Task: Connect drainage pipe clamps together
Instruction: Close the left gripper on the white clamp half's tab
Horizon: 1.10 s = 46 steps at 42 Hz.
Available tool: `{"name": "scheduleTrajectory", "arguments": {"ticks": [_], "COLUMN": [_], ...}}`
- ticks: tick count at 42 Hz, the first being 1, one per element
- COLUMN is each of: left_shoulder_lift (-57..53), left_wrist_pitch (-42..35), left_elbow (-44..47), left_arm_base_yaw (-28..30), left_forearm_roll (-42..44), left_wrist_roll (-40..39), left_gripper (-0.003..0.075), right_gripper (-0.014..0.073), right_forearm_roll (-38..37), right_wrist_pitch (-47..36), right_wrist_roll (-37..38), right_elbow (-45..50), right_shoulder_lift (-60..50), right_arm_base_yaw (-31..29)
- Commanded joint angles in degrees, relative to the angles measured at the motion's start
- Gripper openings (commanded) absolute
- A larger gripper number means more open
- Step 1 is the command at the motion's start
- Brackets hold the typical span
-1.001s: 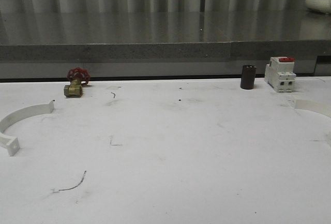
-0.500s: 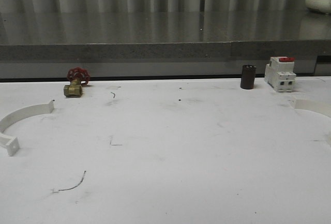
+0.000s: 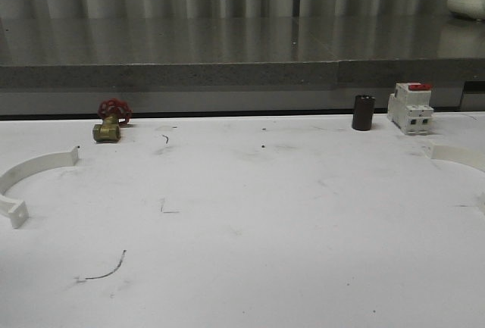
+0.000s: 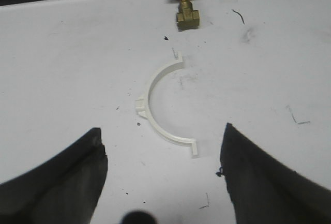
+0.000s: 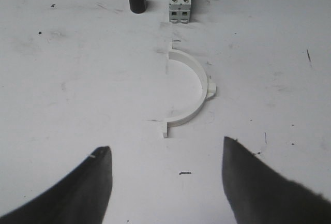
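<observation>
The two white clamp halves lie flat and far apart on the bench (image 3: 250,214): the left clamp half (image 3: 30,173) sits at the left edge of the front view with its open side facing inward, and the right clamp half (image 3: 458,155) lies at the far right, partly cut off by the frame. Neither is held, so the job looks to be at its very start, with both pieces waiting to be picked up. The left hand (image 4: 160,182) hovers above its half-ring (image 4: 164,107) with its fingers spread wide and nothing between them; the right hand (image 5: 168,185) hangs over its own half-ring (image 5: 190,90) the same way, wide and empty. Next, I would judge, each hand needs to drop over its band, close on the curved part, and carry it toward the middle so the end tabs meet squarely. The middle of the bench is bare but for pen marks, giving plenty of room for that. The clutter stands toward the back: a brass valve with a red wheel (image 3: 111,121) behind the left half, and a dark cylinder (image 3: 363,112) and a circuit breaker (image 3: 410,107) near the right half, the breaker close enough to mind.
</observation>
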Motion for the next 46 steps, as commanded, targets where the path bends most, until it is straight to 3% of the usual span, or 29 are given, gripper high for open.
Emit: {"name": "scheduleTrajectory", "arguments": {"ticks": [1,14,26,46], "left_shoulder_lift": [4.1,21.6,34.5,45.8], "left_wrist_pitch": [-1.6,0.2,1.9,-1.3], "left_elbow": [-4.4,-12.7,-17.8,-20.8], "left_arm_base_yaw": [-0.7,-0.6,2.6,2.9], "left_forearm_roll": [0.1,3.3,0.6,-2.4], "left_wrist_roll": [-0.6,-0.6,-0.6,-0.6], "left_gripper": [0.0459,0.0459,0.0459,0.0459], "right_gripper": [0.0489,0.0489,0.0489,0.0489], "right_forearm_roll": [-0.4,-0.4,-0.4,-0.4], "right_wrist_pitch": [-3.6,-3.6,-3.6,-3.6], "right_wrist_roll": [-0.1,-0.1,-0.1,-0.1], "right_elbow": [-1.9,-1.9,-1.9,-1.9], "right_shoulder_lift": [0.1,0.1,0.1,0.1], "right_arm_base_yaw": [-0.3,-0.3,-0.3,-0.3]}}
